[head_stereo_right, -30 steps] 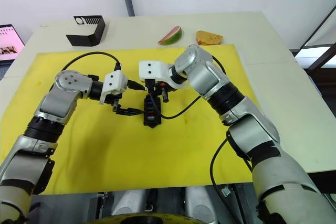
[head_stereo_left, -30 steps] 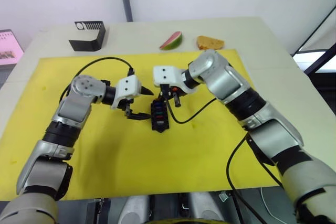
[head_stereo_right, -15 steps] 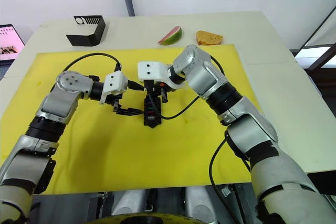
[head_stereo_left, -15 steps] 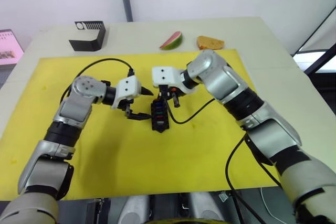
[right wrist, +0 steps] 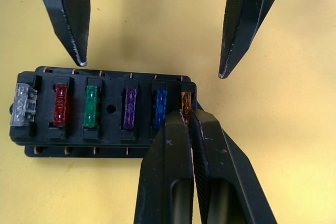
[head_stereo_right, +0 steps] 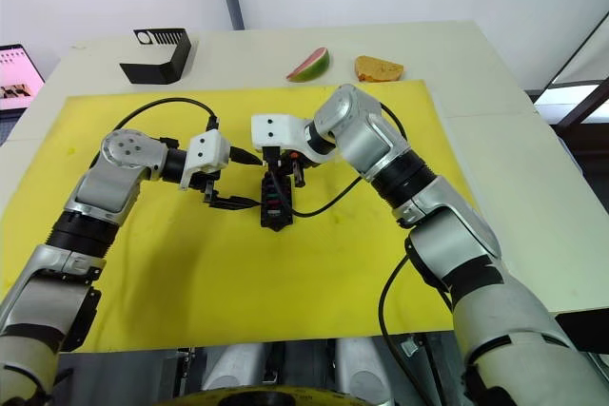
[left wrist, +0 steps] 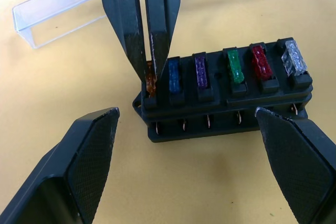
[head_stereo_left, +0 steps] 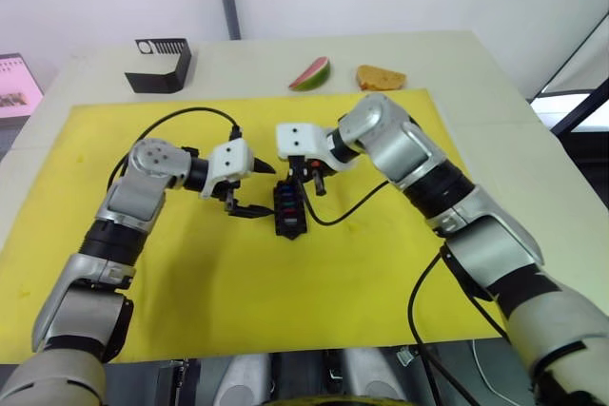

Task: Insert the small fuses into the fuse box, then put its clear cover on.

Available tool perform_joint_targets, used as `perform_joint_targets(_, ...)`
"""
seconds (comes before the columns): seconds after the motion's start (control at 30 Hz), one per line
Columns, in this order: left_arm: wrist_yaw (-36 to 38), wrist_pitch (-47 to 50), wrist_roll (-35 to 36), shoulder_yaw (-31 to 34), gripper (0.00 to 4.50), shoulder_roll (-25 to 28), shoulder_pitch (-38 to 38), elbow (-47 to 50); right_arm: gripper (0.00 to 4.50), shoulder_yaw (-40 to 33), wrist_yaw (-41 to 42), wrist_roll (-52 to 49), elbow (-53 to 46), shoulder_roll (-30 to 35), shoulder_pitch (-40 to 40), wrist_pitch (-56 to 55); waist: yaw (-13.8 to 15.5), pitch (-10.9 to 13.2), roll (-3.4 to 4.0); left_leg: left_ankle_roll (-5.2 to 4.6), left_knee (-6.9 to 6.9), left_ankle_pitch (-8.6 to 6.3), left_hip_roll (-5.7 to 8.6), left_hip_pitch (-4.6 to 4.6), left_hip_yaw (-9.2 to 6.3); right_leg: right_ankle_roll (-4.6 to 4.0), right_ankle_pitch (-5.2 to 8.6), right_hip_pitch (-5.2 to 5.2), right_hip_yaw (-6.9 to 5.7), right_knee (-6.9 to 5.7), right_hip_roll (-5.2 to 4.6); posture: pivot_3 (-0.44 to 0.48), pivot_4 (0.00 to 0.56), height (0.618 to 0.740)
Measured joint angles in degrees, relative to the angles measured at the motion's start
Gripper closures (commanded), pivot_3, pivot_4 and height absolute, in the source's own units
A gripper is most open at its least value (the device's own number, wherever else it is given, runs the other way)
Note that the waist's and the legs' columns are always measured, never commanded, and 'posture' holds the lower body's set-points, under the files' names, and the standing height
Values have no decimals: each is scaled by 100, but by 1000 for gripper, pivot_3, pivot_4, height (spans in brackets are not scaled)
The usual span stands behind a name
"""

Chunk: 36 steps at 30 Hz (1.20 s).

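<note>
The right claw point(right wrist: 188, 113) is pinched on the amber fuse point(right wrist: 185, 102) at the fuse box's point(left wrist: 226, 100) end slot. The left claw point(left wrist: 184, 124), spread wide, is beside the box's long side; the clear cover point(left wrist: 55, 9) lies beyond.

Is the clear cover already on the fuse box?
No, the clear cover lies on the yellow mat, apart from the fuse box.
</note>
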<state>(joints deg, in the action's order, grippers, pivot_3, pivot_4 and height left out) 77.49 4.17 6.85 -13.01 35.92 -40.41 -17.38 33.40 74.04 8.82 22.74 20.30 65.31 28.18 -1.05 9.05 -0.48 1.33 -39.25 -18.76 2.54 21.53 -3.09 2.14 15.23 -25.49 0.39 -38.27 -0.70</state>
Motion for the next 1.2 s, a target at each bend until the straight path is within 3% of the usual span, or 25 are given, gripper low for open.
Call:
perform_joint_targets(0.2,2,4,1,0,117,0,15,1,4500,-11,-19,-8,-12,-4,-3,11,-4,0,0,1,0,0,0,0,0,0,0,0,0,-1,0,0,150,740)
perform_joint_targets(0.3,4,13,1,2,0,2,19,1,3449,-43,30,-64,-171,31,-16,119,1,0,0,1,0,0,0,1,0,0,0,-1,0,0,0,0,150,740)
perform_joint_targets(0.33,4,26,1,2,0,4,19,1,2854,-112,52,-136,-330,74,-19,187,5,0,0,0,0,0,0,2,0,0,0,-1,0,0,0,0,150,740)
perform_joint_targets(0.4,3,50,3,10,0,6,19,13,2107,-297,47,-264,-542,125,-30,267,9,0,0,0,0,0,0,3,0,0,0,-2,0,0,0,0,150,740)
perform_joint_targets(0.57,-13,296,140,85,0,11,37,279,2107,-1233,48,-924,-1227,404,-148,493,29,0,0,-1,0,-1,0,2,-1,0,0,0,0,1,0,0,150,740)
perform_joint_targets(0.7,-46,399,192,108,0,15,109,447,2107,-1582,-75,-1337,-1399,306,-700,387,4,-2,-2,-4,0,-2,0,-4,1,0,0,5,0,-1,0,0,150,740)
perform_joint_targets(0.8,-93,401,190,107,0,24,199,448,2959,-1723,-485,-1494,-1313,-17,-1313,201,-8,-2,-2,-3,1,-2,0,-3,1,0,0,-2,1,-11,1,0,150,740)
perform_joint_targets(0.9,-135,418,191,130,0,157,263,447,4455,-1821,-812,-1648,-1170,-204,-1700,147,2,-2,-2,-2,-1,-1,0,-2,1,0,0,-2,1,-13,0,0,150,740)
perform_joint_targets(1.2,-268,559,265,257,0,215,420,476,4455,-1799,-1386,-1585,-646,-308,-1709,-32,8,-2,-2,-2,-2,-1,0,-2,1,0,0,0,0,-11,0,0,150,740)
